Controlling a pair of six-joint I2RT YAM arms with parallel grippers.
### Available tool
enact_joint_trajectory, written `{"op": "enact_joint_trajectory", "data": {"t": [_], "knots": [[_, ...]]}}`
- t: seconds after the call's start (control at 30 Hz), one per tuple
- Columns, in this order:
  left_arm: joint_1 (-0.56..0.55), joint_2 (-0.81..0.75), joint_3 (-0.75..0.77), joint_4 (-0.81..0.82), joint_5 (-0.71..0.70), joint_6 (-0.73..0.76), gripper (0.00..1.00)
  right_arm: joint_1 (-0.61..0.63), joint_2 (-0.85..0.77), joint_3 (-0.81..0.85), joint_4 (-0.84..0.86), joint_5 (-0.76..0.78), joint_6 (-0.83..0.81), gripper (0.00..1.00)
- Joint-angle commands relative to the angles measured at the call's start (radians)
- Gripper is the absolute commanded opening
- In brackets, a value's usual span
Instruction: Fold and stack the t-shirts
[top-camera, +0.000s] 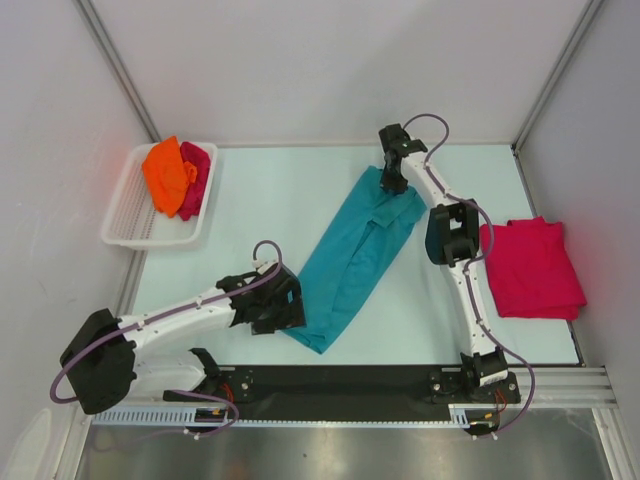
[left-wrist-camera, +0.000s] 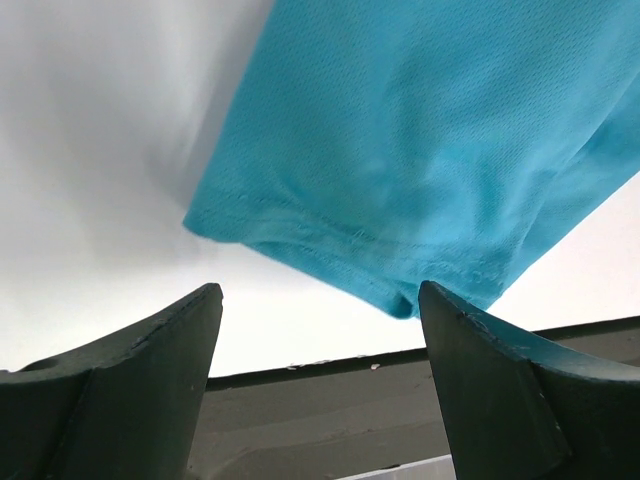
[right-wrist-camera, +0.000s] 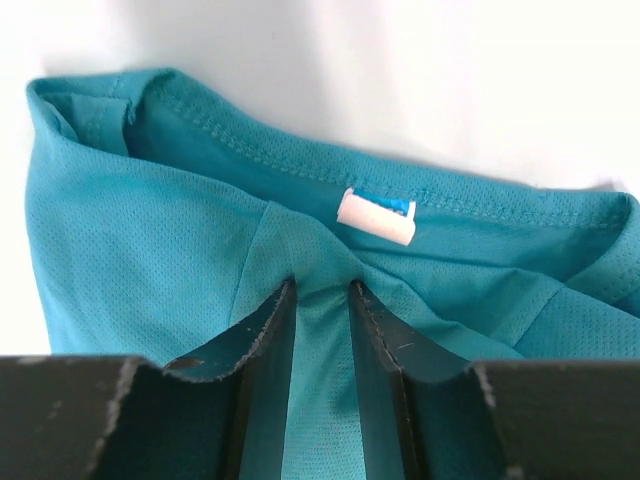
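- We see the teal t-shirt (top-camera: 360, 255) lying as a long, narrow band slanting across the middle of the surface (top-camera: 250, 200); its collar end points to the far right and its lower end to the near left.
- The right end effector (top-camera: 392, 180) is at the collar end; in the right wrist view its fingers (right-wrist-camera: 270, 330) are part open over the teal t-shirt (right-wrist-camera: 180, 250), just below the white label (right-wrist-camera: 375, 215) sewn inside the collar (right-wrist-camera: 250, 150) (the fabric lies unpinched between them).
- The left end effector (top-camera: 290, 315) sits at the near-left corner of the shirt; in the left wrist view its jaws stand wide apart and hold nothing, with the stitched hem (left-wrist-camera: 330, 250) of the teal t-shirt (left-wrist-camera: 420, 150) just ahead of the left end effector (left-wrist-camera: 320, 300).
- A folded crimson-pink t-shirt (top-camera: 530, 268) lies flat on the right side of the surface, well apart from the teal one.
- The white slatted basket (top-camera: 125, 215) at the far left holds the orange t-shirt (top-camera: 167, 175), crumpled; the second crimson-pink t-shirt (top-camera: 195, 180) is bunched beside it, touching it.
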Motion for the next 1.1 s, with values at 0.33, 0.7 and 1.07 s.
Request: {"op": "enact_joint_trajectory", "data": {"t": [0.33, 0.7, 1.07], "knots": [[-0.004, 0.074, 0.094, -0.028, -0.029, 0.057, 0.86, -0.005, -0.015, -0.091, 0.252, -0.312, -0.086, 0.36], [0.112, 0.178, 0.095, 0.055, -0.068, 0.103, 0.87, 0.078, -0.45, -0.48, 0.371, -0.266, -0.111, 0.39], [0.157, 0.122, 0.045, 0.07, -0.079, 0.131, 0.87, 0.058, -0.477, -0.473, 0.299, -0.257, -0.124, 0.42]]}}
